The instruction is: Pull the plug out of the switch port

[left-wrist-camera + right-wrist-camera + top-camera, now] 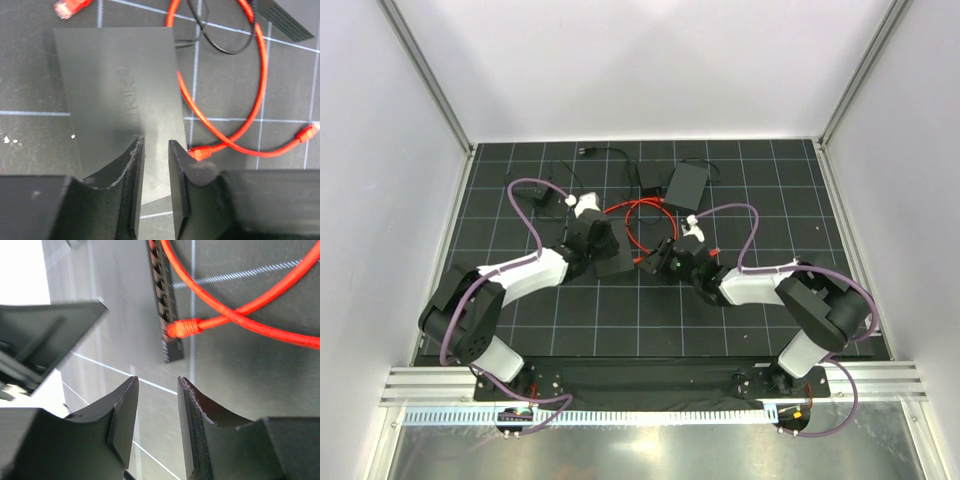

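Observation:
The switch (120, 85) is a flat black box with an embossed logo; it also shows in the top view (616, 267). Its port row (166, 305) faces my right wrist camera. A red plug (181, 328) sits in a port near the row's end, and it also shows in the left wrist view (200, 152). The red cable (638, 225) loops behind. My left gripper (155, 150) stands over the switch's top, jaws a narrow gap apart, holding nothing. My right gripper (157, 387) is open and empty, just short of the plug.
A second black box (685, 183) lies behind the red loop, with a thin black cord (610, 153) further back. Loose red plug ends lie at the left wrist view's top left (70, 7) and right (307, 132). White walls enclose the gridded mat (740, 320).

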Robot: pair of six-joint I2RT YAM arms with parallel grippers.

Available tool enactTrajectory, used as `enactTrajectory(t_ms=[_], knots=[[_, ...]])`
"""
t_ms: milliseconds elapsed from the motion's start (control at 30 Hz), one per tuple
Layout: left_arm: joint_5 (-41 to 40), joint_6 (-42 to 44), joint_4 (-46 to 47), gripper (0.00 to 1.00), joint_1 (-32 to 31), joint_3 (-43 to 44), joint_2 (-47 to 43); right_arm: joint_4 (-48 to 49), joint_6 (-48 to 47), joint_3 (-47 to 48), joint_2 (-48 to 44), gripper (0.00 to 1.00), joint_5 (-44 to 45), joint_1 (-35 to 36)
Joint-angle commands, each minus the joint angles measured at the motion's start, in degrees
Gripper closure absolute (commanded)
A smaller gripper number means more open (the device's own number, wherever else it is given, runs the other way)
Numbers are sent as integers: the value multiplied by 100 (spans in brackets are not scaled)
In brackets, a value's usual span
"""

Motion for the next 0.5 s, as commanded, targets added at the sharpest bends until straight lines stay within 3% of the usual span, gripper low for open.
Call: enactTrajectory(t_ms=[0, 133, 467], knots=[[-424, -199, -166, 72, -28, 247, 76, 1061, 766, -39, -75, 56, 848, 175], [-662, -401, -657, 73, -28, 396, 138, 1261, 1135, -206, 30, 58, 1227, 185], [-478, -577, -790, 77, 139, 423, 225, 1903, 1513, -259, 786, 61, 1306, 185]])
